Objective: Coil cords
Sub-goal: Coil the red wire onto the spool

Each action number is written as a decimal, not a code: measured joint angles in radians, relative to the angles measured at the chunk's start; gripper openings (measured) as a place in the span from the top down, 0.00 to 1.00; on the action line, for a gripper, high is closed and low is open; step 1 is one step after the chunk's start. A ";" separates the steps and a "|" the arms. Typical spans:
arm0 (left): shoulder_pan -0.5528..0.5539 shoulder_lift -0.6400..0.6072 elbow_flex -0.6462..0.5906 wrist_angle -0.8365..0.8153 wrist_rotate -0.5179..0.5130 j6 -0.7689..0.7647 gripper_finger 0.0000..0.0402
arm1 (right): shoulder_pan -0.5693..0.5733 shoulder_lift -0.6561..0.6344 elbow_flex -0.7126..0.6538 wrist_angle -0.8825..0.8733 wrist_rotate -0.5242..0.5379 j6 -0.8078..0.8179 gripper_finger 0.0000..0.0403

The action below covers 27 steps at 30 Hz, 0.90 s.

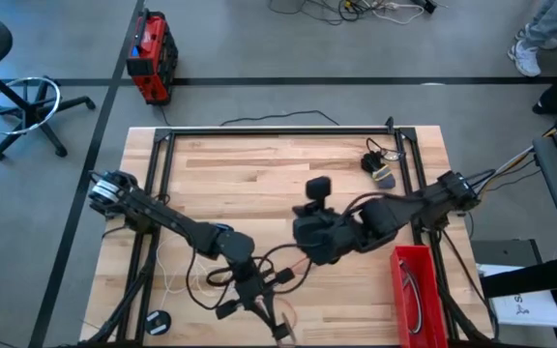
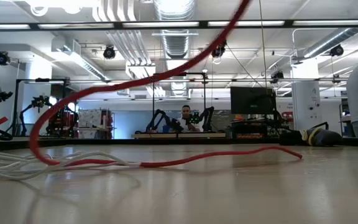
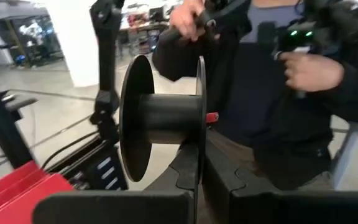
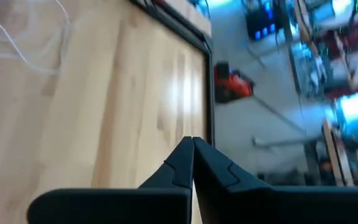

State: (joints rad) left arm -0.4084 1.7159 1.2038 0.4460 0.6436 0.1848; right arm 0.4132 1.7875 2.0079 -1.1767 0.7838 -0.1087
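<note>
the thin red cord [image 2: 166, 163] and thin white cord [image 2: 5, 163] sprawl uncoiled on the wooden counter [image 1: 259, 184], so most coiling is left; the left hand [image 3: 197, 180] grips a black plastic spool [image 3: 160, 124], the right hand [image 4: 192, 158] is closed, empty.

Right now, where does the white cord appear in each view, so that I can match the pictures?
High view: the white cord lies near the table's left edge.
Low view: lower left, flat on the table beside the red cord.
Left wrist view: not in it.
Right wrist view: upper left corner, on the wood.
Shared landmark: the wooden table, seen in every view but the left wrist one.
</note>
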 joint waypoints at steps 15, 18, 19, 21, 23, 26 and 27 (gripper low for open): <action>-0.006 -0.185 -0.108 0.064 -0.409 0.062 1.00 | 0.286 -0.101 -0.285 0.034 -0.004 0.373 1.00; -0.009 -0.196 -0.169 0.207 -0.518 0.055 1.00 | 0.345 -0.148 -0.417 0.249 0.103 0.404 1.00; -0.009 -0.195 -0.185 0.236 -0.560 0.049 1.00 | 0.360 -0.159 -0.453 0.325 0.129 0.388 1.00; -0.005 -0.189 -0.212 0.282 -0.653 0.045 1.00 | 0.376 -0.175 -0.507 0.467 0.168 0.316 1.00; -0.001 -0.178 -0.217 0.299 -0.734 0.043 1.00 | 0.379 -0.187 -0.536 0.597 0.187 0.235 1.00; 0.005 -0.161 -0.218 0.311 -0.788 0.044 1.00 | 0.364 -0.201 -0.533 0.758 0.185 0.120 0.99; 0.006 -0.159 -0.218 0.311 -0.790 0.049 1.00 | 0.360 -0.202 -0.522 0.777 0.187 0.089 0.98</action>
State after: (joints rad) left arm -0.4029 1.5568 0.9863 0.7572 -0.1464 0.2335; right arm 0.7735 1.5860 1.4862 -0.3993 0.9712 -0.0199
